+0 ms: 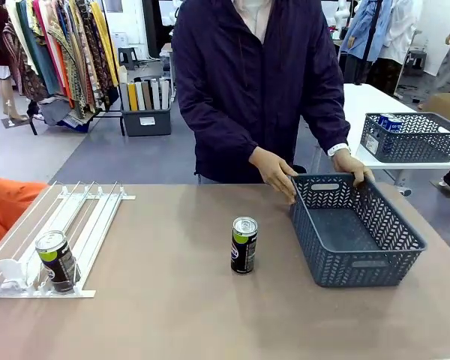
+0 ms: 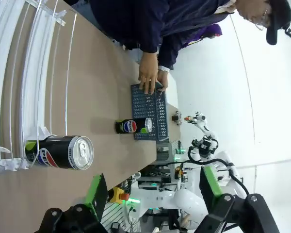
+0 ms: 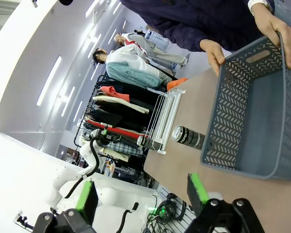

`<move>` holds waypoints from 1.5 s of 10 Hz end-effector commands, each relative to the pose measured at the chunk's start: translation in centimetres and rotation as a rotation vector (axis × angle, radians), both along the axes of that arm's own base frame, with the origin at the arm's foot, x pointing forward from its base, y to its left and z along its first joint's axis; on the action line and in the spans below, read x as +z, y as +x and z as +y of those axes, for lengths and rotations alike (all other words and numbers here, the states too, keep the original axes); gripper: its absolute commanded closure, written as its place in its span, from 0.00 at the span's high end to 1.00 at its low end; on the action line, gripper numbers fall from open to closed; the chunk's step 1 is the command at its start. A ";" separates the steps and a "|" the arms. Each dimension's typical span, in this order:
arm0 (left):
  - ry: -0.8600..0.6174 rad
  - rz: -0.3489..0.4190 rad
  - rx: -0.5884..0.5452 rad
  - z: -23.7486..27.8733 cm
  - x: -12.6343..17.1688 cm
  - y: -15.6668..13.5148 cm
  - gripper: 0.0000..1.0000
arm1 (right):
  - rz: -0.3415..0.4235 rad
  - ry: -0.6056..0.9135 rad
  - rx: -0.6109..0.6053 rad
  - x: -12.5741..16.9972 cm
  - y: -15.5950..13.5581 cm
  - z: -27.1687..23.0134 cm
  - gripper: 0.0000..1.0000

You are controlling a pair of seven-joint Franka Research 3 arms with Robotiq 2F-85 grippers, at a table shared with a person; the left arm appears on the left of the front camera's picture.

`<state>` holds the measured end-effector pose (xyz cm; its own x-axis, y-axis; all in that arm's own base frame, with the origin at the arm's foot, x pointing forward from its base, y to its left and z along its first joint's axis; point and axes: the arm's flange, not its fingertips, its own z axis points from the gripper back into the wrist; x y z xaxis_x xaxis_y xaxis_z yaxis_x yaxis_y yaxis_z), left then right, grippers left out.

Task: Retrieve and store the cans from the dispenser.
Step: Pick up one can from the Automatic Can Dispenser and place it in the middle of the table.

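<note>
Nothing is stored yet: one can [image 1: 56, 261] sits at the low end of the dispenser [image 1: 97, 217], another can [image 1: 244, 245] stands on the table [image 1: 172, 315] near the empty basket [image 1: 367, 271], and the left gripper [image 2: 153, 189] and right gripper [image 3: 141, 191] are both wide.

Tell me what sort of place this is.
Likely a robot test space dressed as a shop: a rail of hanging clothes behind the person, a sloped can dispenser and a grey basket on the table.

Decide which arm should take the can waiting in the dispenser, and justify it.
Left: the open left gripper faces that can at the dispenser's lower end; the right gripper sits by the basket.
</note>
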<state>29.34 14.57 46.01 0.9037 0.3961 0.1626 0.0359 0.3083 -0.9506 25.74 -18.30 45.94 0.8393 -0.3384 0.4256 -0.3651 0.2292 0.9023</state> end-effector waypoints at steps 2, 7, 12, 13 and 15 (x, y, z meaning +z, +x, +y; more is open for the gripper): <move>0.022 0.002 -0.007 -0.2 0.9 -0.6 1.00 | -0.021 0.026 -0.010 0.5 0.3 0.1 1.00; 0.022 0.002 -0.007 -0.2 0.9 -0.6 1.00 | -0.021 0.026 -0.010 0.5 0.3 0.1 1.00; 0.365 0.116 -0.018 -3.1 2.4 0.6 1.00 | -0.021 0.026 -0.010 0.5 0.3 0.1 1.00; 0.695 0.175 -0.058 -6.5 3.5 1.4 1.00 | -0.021 0.026 -0.010 0.5 0.3 0.1 1.00; 1.115 0.201 -0.094 -12.8 4.8 2.8 1.00 | -0.021 0.026 -0.010 0.5 0.3 0.1 1.00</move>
<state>32.09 4.64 51.00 0.9238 0.2405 0.2980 -0.0276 0.8180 -0.5745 25.75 -18.29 45.95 0.8394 -0.3380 0.4256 -0.3652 0.2292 0.9023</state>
